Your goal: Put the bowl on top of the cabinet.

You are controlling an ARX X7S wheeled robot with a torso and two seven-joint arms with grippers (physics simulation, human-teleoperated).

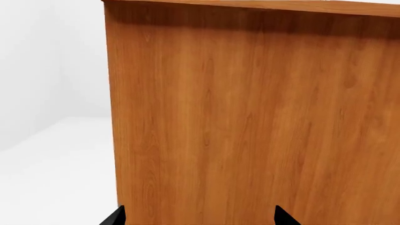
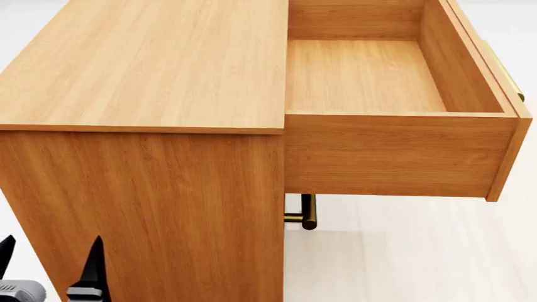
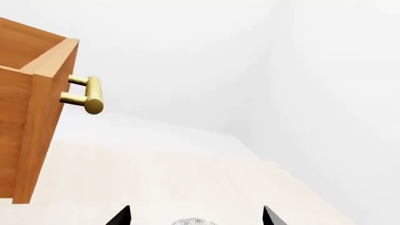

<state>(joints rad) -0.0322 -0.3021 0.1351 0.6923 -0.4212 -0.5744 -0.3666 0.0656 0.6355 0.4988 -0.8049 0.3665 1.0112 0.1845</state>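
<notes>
Only a small grey-patterned sliver of the bowl (image 3: 195,222) shows, at the edge of the right wrist view, low between the fingertips and touching neither. My right gripper (image 3: 195,215) is open, its black tips wide apart. It is out of the head view. The wood-grain cabinet (image 2: 151,69) fills the head view, its flat top bare. My left gripper (image 2: 49,259) hangs open beside the cabinet's side panel (image 1: 250,122), low at the near left corner. Nothing lies between the left gripper's (image 1: 200,218) tips.
The cabinet's drawer (image 2: 369,75) is pulled out to the right and holds nothing. A brass bar handle (image 3: 91,95) juts from the drawer front close to the right gripper. Another brass handle (image 2: 307,216) sits below the drawer. Pale floor and white walls surround the cabinet.
</notes>
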